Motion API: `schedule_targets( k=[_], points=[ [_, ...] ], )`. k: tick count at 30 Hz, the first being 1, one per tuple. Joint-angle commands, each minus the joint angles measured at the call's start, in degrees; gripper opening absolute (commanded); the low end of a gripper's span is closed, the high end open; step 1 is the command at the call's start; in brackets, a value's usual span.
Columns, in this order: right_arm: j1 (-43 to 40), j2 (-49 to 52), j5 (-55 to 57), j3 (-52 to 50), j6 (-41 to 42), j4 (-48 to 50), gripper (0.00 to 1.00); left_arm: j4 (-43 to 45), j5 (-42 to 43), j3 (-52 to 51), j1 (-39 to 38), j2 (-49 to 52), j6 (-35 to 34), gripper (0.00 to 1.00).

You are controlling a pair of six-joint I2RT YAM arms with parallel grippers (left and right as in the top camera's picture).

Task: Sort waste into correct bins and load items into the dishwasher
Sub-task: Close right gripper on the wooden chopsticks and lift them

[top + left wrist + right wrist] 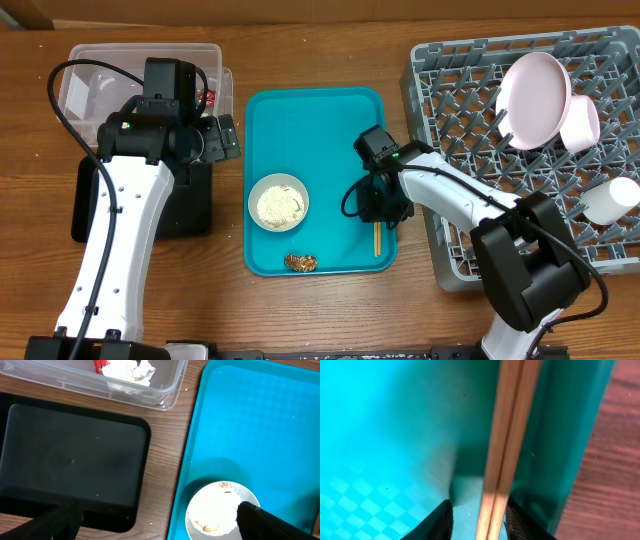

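From above, the left arm lies across the black tray, and the left jaws sit between the clear tub and the teal tray; their opening cannot be read here. On the teal tray sit a bowl of rice and a brown lump. The right arm reaches to that tray's right edge, and the right jaws hide the upper end of the chopsticks. A plate, a second bowl and a cup stand in the grey rack. The left wrist view adds the tub's contents, a red-and-white wrapper and a tissue, and shows the left jaws spread wide and empty over the bench. The right wrist view shows the chopsticks side by side along the tray wall, with the right jaws straddling them, narrowly parted: one of the fingers stands clear of the wood.
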Motion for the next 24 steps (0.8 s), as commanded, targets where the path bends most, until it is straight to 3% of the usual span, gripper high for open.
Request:
schedule_targets(
  k=[1, 3, 6, 9, 13, 24],
  points=[
    [0.20, 1.49, 1.55, -0.55, -0.22, -1.66, 0.29, -0.22, 0.33, 1.20, 0.15, -0.59, -0.79, 1.00],
    [0.20, 1.62, 2.19, -0.55, -0.24, -3.54, 0.20, -0.13, 0.33, 1.20, 0.15, -0.59, -0.79, 1.00],
    [0.20, 1.62, 3.89, -0.57, -1.66, -5.22, 0.19, -0.11, 0.33, 1.20, 0.15, -0.59, -0.76, 1.00],
    [0.31, 1.62, 3.34, -0.57, -3.58, -5.20, 0.05, -0.13, 0.33, 1.20, 0.15, -0.59, -0.76, 1.00],
    [1.18, 1.62, -7.17, -0.57, -15.04, -4.09, 0.04, -0.13, 0.31, 1.20, 0.15, -0.59, -0.76, 1.00],
    [1.03, 0.15, -6.67, 5.14, -14.10, -9.35, 0.04, -0.13, 0.31, 1.20, 0.15, -0.59, -0.59, 1.00]
  ],
)
